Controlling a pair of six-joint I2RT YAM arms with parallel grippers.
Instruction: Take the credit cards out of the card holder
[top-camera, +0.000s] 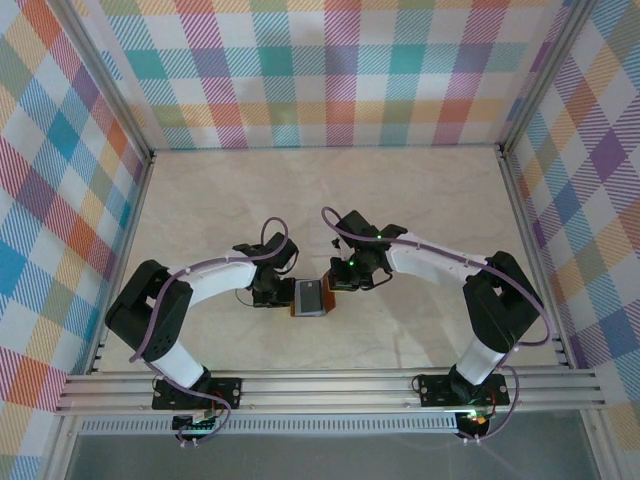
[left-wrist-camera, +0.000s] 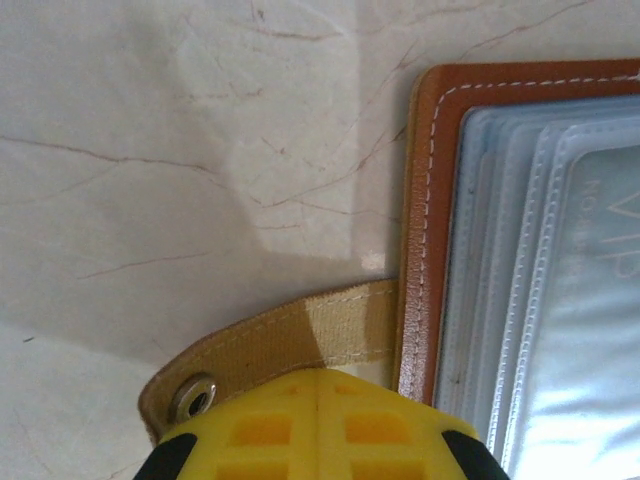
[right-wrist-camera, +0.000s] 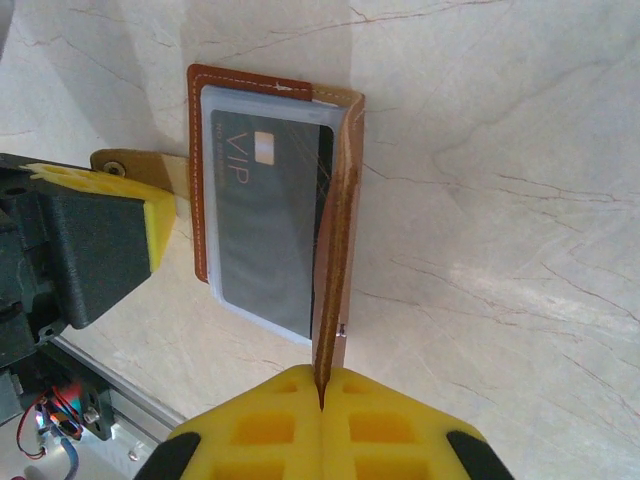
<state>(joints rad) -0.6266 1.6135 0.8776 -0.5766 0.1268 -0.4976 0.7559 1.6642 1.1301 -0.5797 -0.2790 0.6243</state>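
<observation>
The brown leather card holder (top-camera: 310, 297) lies open on the table between both arms. My right gripper (right-wrist-camera: 322, 385) is shut on its lifted cover flap (right-wrist-camera: 335, 250), which stands edge-on. Inside, a dark credit card (right-wrist-camera: 265, 230) marked VIP sits in clear sleeves, with more sleeves stacked below it. My left gripper (left-wrist-camera: 320, 385) is shut, its yellow fingertips resting over the tan snap tab (left-wrist-camera: 290, 340) at the holder's left edge (left-wrist-camera: 425, 230). The sleeves and pale card face (left-wrist-camera: 590, 300) fill the right side of the left wrist view. From above, the left gripper (top-camera: 278, 292) and right gripper (top-camera: 338, 280) flank the holder.
The marble-patterned tabletop (top-camera: 330, 190) stretches away behind the arms. Plaid walls (top-camera: 60, 180) enclose it on three sides. An aluminium rail (top-camera: 330, 385) runs along the near edge, by the arm bases.
</observation>
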